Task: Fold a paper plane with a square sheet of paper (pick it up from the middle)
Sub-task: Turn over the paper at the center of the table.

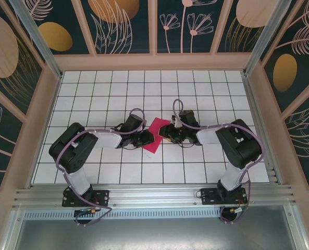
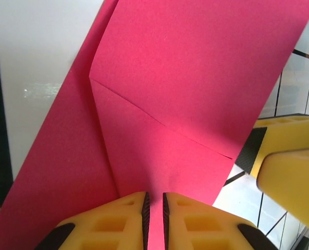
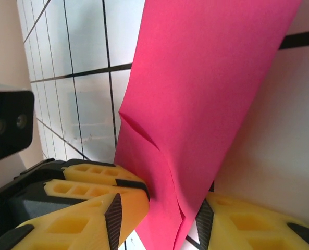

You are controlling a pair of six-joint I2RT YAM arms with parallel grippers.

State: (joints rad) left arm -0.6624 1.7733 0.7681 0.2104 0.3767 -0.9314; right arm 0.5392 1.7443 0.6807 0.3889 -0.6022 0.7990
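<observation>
So the square sheet of paper [image 1: 155,134] isn't a plane yet, I'd call this early-to-middle. The left wrist view shows one flap folded over with a diagonal crease running across it [image 2: 196,78]. There's no pointed nose, no wings, and no narrow dart shape, so most of the folding is left, by my guess.

The paper itself is plain magenta, thin, with a layered look where the flap overlaps, and a bit buckled low down in the right wrist view [image 3: 206,78]. It sits around the middle of the tiled table [image 1: 196,88], right between the two arms.

The left claw [image 2: 154,200] is almost closed, its fingertips over the sheet. The right claw [image 3: 172,208] has its fingers apart with paper running through the gap. Honestly I can't tell if it's actually clamping.
</observation>
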